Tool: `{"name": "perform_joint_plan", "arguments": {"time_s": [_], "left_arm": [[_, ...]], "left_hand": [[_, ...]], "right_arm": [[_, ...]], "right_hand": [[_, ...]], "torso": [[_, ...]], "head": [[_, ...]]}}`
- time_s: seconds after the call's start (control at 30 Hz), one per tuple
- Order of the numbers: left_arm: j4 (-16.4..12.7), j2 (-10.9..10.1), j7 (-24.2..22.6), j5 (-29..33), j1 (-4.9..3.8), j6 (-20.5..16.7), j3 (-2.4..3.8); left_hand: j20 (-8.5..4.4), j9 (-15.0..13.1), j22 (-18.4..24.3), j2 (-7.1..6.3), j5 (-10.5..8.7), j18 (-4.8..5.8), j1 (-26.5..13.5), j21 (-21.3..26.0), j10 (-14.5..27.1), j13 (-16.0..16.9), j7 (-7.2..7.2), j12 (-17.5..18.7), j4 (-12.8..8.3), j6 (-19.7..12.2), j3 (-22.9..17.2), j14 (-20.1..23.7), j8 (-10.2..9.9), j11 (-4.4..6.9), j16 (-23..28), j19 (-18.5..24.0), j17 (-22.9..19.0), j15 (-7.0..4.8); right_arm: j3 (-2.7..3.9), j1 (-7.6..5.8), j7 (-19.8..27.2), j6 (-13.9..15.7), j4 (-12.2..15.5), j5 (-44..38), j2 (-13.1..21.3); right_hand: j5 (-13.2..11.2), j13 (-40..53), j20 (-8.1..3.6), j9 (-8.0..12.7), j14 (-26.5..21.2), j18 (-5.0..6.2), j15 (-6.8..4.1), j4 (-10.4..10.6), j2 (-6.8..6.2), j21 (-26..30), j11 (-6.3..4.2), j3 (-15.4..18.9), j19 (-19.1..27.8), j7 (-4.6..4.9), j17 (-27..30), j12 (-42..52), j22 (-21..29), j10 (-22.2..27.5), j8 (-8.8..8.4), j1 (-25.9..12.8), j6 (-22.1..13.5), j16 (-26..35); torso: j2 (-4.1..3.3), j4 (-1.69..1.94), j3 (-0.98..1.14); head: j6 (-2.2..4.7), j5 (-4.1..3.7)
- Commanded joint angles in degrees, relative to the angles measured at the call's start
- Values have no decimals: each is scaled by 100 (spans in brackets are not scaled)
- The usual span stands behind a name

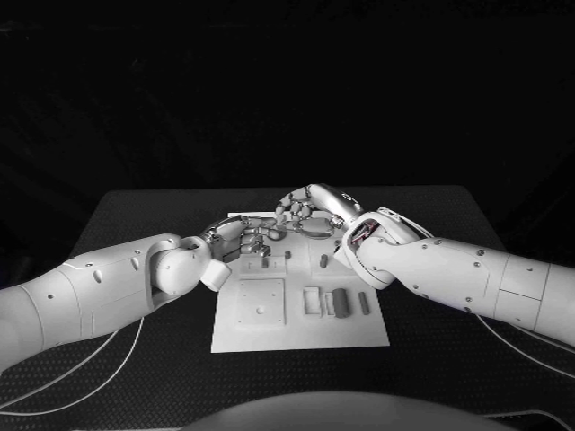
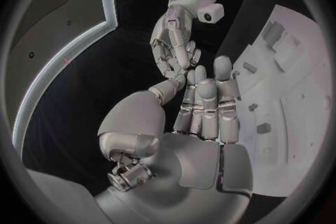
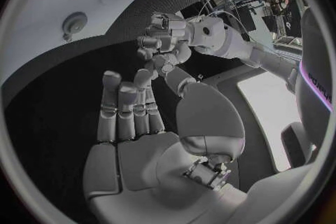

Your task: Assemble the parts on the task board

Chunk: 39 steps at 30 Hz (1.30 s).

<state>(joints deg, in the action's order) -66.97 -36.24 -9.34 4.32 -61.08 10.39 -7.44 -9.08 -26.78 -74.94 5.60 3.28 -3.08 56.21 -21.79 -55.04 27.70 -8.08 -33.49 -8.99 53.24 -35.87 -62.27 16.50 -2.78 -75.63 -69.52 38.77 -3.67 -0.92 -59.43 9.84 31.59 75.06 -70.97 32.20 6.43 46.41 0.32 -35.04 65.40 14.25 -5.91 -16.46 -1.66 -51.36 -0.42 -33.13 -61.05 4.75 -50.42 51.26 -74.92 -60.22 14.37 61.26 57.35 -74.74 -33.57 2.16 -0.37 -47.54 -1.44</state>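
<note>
Both hands meet fingertip-to-fingertip above the task board (image 1: pixel 301 332)'s far edge, centre frame: left hand (image 1: pixel 243 241) & right hand (image 1: pixel 316 211). Whether either pinches a part: can't tell.

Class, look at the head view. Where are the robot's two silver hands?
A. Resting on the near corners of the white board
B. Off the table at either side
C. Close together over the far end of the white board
C: the left hand and right hand meet fingertip to fingertip above the far end of the white task board.
</note>
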Motion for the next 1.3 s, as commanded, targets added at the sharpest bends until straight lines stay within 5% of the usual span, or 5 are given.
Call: {"name": "perform_joint_plan", "arguments": {"time_s": [0.03,0.7,0.9,1.07,1.3], "left_arm": [[12,-7,75,-32,6,-52,-4],[65,-9,74,-47,5,-336,-4],[222,-89,69,-588,2,-1188,-4],[250,-127,292,-1160,0,-1855,-3],[-40,-192,535,-1939,-26,-1911,-1]], "left_hand": [[-25,10,-126,26,-10,-62,-2,-36,32,-6,-28,9,-29,-9,6,38,-22,5,-37,-16,-10,4],[-20,17,-119,-89,-10,-88,-25,-56,32,-16,-57,-30,-51,-20,13,4,-11,-9,-65,-56,-43,15],[90,87,-98,-639,-28,-113,-246,8,282,-35,-222,-15,-151,-387,357,114,-178,-153,-13,53,-100,150],[156,43,-76,-860,-34,-208,-293,63,353,20,-240,-192,-406,-422,758,140,-109,-180,11,72,-166,190],[115,-110,-31,-1065,-32,-220,-473,123,281,132,-108,-558,-592,-227,1202,72,296,-76,-5,-13,-241,91]], "right_arm": [[10,-11,72,5,18,-10,5],[12,-12,9,-123,-3,-108,15],[12,-13,-72,-123,-9,-275,81],[36,-22,-349,-291,19,-582,156],[51,-93,-1055,-821,-90,-1280,118]], "right_hand": [[11,-5,-3,-31,10,75,-51,-13,-15,-24,2,-30,-60,105,-8,-3,-97,-58,61,-22,167,-21],[9,-12,-16,-34,32,75,-60,-9,-32,-34,-6,-32,-83,99,-7,-10,-92,-81,66,-29,179,-16],[8,-14,-20,-34,38,75,-63,-12,-47,-35,-8,-32,-89,97,-6,-13,-90,-87,66,-29,181,-14],[7,-18,-26,-34,49,75,-65,-7,-90,-38,-10,-25,-98,95,-4,-20,-87,-96,66,-42,185,-9],[6,-28,-32,-28,60,75,-65,6,-216,-31,-9,-6,-108,97,1,-39,-75,-107,57,-94,182,11]], "torso": [[0,1,2],[1,0,3],[2,1,7],[0,-8,0],[1,1,-2]], "head": [[-3,5],[-2,9],[12,6],[20,-14],[26,-32]]}}
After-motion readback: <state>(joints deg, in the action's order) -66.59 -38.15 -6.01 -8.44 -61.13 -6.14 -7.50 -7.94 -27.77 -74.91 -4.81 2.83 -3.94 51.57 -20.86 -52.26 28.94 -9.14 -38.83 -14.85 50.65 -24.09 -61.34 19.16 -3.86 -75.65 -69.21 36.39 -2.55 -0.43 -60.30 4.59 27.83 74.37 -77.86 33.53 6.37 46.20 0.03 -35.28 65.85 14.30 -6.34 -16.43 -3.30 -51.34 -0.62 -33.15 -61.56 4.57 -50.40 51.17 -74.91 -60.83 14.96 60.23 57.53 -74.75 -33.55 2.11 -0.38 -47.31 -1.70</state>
